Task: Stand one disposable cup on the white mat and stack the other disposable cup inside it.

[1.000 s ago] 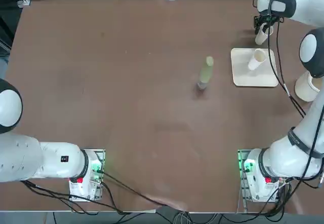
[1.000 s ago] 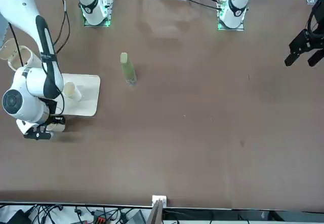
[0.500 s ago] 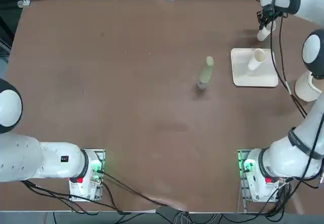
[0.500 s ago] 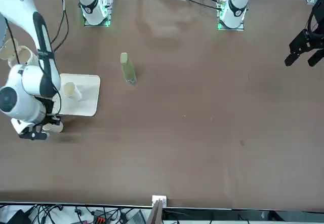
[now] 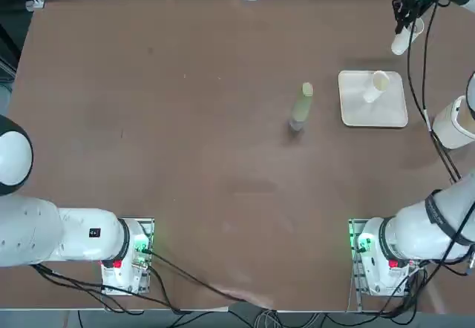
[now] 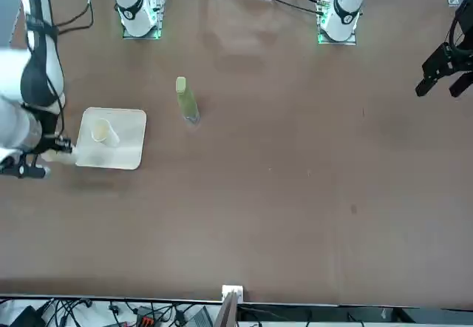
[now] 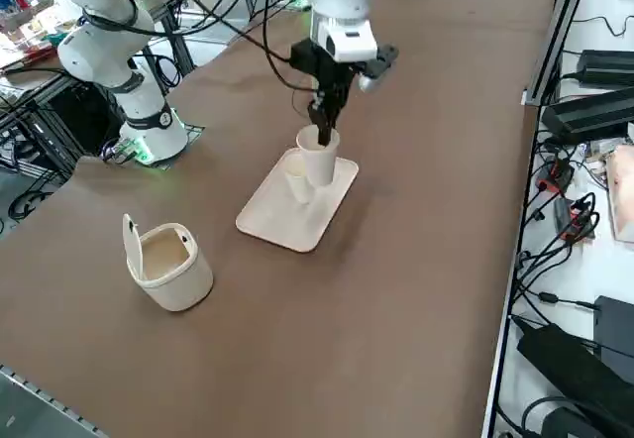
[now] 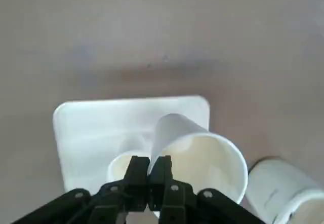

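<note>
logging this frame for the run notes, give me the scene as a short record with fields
right gripper: raised above the table, shut on the rim of the held white paper cup
held white paper cup: off the table, over the mat's area
other white paper cup: upright on the mat
flat off-white square mat: on the table's right side
pale green bottle: upright, left of the mat
big white round tub: on the table, apart from the mat
stacking: not yet done

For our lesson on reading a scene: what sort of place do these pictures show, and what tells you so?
Probably a robotics lab. Two robot arms are bolted to a brown table, cables and electronics line its edges, and the right pincer holds a disposable cup above a white mat.
</note>
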Controlling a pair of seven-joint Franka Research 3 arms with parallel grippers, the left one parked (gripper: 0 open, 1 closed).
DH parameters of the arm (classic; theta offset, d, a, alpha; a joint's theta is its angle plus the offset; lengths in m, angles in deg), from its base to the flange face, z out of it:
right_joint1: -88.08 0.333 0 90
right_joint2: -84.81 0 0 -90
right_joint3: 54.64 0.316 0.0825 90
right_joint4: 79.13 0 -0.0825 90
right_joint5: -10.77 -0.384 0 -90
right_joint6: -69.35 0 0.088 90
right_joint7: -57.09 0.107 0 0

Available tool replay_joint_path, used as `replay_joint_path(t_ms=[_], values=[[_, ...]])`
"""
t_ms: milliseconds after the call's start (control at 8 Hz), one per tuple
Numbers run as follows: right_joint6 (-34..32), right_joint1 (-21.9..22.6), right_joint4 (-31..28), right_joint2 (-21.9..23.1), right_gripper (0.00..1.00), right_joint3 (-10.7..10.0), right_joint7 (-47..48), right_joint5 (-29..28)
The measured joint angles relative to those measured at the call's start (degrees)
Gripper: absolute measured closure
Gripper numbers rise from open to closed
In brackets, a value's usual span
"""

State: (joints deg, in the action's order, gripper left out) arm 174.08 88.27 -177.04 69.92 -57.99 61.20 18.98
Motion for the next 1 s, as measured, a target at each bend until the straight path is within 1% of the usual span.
replay_joint_path(t_ms=[125,375,625,1000], values=[[-0.28,1.64,-2.59,2.0,0.98,0.22,2.73,-0.01],[-0.19,4.44,-7.61,4.54,0.98,0.37,6.42,-0.01],[0.06,4.92,-10.94,5.8,0.98,0.35,7.0,0.0],[0.75,4.91,-13.81,6.36,0.98,0.25,7.12,0.0]])
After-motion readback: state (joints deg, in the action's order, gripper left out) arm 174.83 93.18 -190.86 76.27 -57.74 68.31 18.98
